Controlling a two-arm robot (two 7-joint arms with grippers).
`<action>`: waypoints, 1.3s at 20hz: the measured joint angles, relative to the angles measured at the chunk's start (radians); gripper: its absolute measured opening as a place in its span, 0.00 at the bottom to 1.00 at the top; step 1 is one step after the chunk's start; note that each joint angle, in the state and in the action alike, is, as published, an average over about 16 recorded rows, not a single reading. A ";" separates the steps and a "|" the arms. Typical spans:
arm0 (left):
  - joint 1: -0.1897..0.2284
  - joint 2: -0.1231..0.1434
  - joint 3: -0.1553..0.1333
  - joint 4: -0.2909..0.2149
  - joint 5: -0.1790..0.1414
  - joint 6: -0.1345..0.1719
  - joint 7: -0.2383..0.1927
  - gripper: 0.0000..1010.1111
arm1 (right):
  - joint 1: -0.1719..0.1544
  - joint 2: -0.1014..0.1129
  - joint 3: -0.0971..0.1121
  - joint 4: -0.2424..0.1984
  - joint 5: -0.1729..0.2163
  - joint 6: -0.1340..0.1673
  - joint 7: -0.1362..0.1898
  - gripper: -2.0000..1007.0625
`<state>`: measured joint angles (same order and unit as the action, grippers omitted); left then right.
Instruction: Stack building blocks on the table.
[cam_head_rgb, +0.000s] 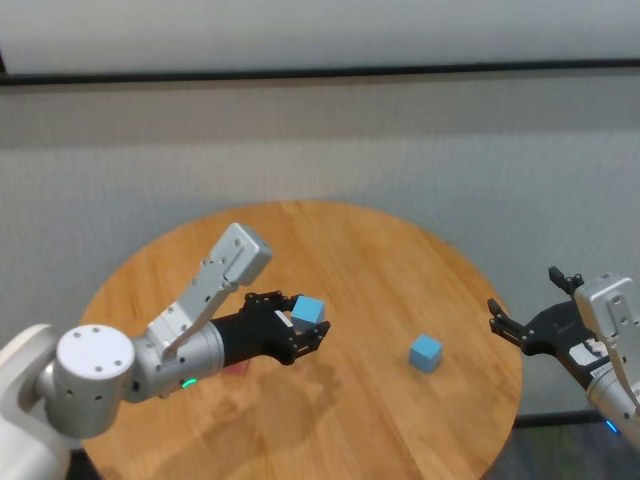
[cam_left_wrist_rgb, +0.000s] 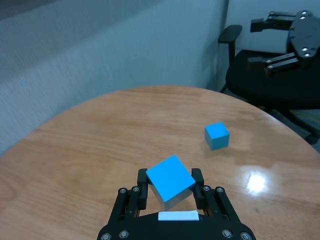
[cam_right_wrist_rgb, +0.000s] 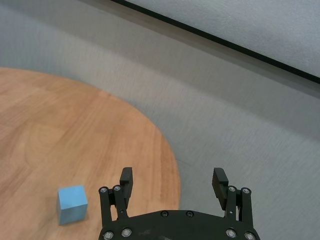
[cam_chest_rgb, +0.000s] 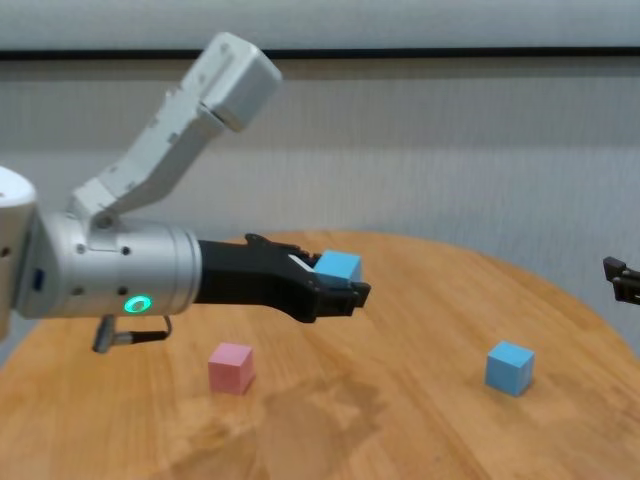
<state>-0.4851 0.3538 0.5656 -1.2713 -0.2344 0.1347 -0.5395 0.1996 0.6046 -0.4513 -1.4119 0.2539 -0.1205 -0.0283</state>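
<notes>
Left gripper (cam_chest_rgb: 335, 287) fingers clamp a tilted light blue block (cam_chest_rgb: 338, 266) above the worktop (cam_chest_rgb: 420, 420); right gripper (cam_head_rgb: 535, 318) gapes at the edge.

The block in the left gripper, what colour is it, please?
Light blue, clearest in the left wrist view.

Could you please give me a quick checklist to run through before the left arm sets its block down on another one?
1. Left tool shut on the held blue block: ok.
2. Held block lifted off the table: ok.
3. Held block sitting square between the fingers: not ok, it looks twisted in the wrist view.
4. Pink block free and upright: ok.
5. Second blue block apart and untouched: ok.
6. Right tool open, off the table's edge: ok.
</notes>
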 joint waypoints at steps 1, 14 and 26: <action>-0.008 -0.007 0.003 0.014 0.002 0.001 -0.002 0.54 | 0.000 0.000 0.000 0.000 0.000 0.000 0.000 0.99; -0.086 -0.078 0.031 0.176 0.019 0.009 -0.021 0.54 | 0.000 0.000 0.000 0.000 0.000 0.000 0.000 0.99; -0.142 -0.131 0.046 0.331 0.077 -0.023 0.004 0.54 | 0.000 0.000 0.000 0.000 0.000 0.000 0.000 0.99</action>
<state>-0.6272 0.2224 0.6117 -0.9407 -0.1573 0.1121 -0.5357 0.1996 0.6046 -0.4513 -1.4119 0.2539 -0.1205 -0.0283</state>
